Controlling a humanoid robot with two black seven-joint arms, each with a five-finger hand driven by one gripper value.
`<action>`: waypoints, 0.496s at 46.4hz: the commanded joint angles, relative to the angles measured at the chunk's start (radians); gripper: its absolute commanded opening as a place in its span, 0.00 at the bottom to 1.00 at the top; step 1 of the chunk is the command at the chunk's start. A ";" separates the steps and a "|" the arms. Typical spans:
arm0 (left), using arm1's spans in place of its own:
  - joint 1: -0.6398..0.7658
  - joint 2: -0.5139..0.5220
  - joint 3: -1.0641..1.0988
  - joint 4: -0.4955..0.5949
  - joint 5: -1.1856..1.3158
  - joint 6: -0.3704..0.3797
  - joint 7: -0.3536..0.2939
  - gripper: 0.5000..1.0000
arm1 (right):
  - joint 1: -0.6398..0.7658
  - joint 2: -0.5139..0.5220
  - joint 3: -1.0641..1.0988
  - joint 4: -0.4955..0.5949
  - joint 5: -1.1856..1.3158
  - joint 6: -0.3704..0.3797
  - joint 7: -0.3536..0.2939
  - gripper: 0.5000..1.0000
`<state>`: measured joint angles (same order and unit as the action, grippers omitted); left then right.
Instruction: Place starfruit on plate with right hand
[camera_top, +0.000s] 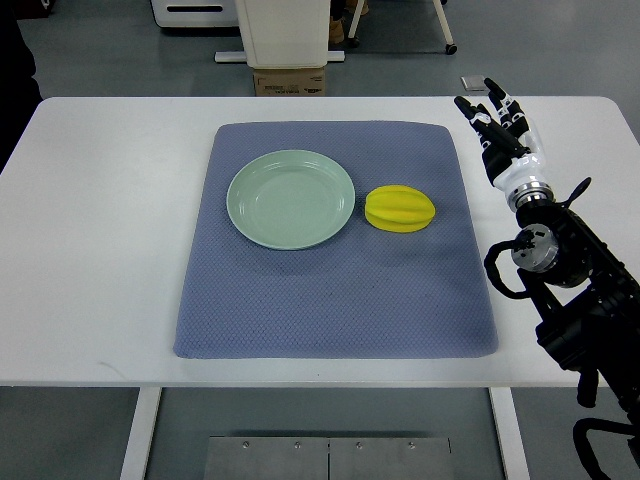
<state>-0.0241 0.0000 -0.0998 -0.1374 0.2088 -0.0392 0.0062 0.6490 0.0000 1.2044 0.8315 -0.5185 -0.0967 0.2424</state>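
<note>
White table (110, 240) on white legs (140, 432), covered mid-surface by a blue-grey mat (330, 300). Floor (100, 55) grey. Beyond far edge: white cabinet (288, 30), cardboard box (290, 82) beneath it. Metal plate (330, 458) under near edge.

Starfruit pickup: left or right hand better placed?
Right. The right hand is over the table's right side, fingers open, the starfruit lying toward it on the mat, beside the plate. No left arm is in view.

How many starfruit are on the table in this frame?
1. The starfruit lies on the blue mat, just right of the green plate, not on it. Nothing on the table could hide another.
</note>
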 joint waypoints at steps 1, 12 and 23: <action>0.000 0.000 0.000 0.001 0.000 0.002 0.001 1.00 | 0.003 0.000 0.000 0.000 0.000 0.000 0.000 1.00; 0.000 0.000 0.000 0.001 -0.002 -0.002 0.000 1.00 | 0.003 0.000 0.000 0.000 0.000 0.000 0.000 1.00; 0.000 0.000 -0.001 0.001 -0.003 0.002 0.000 1.00 | 0.004 0.000 0.000 0.000 0.000 0.000 0.000 1.00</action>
<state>-0.0261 0.0000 -0.1002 -0.1367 0.2054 -0.0410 0.0061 0.6535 0.0000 1.2041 0.8315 -0.5185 -0.0966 0.2424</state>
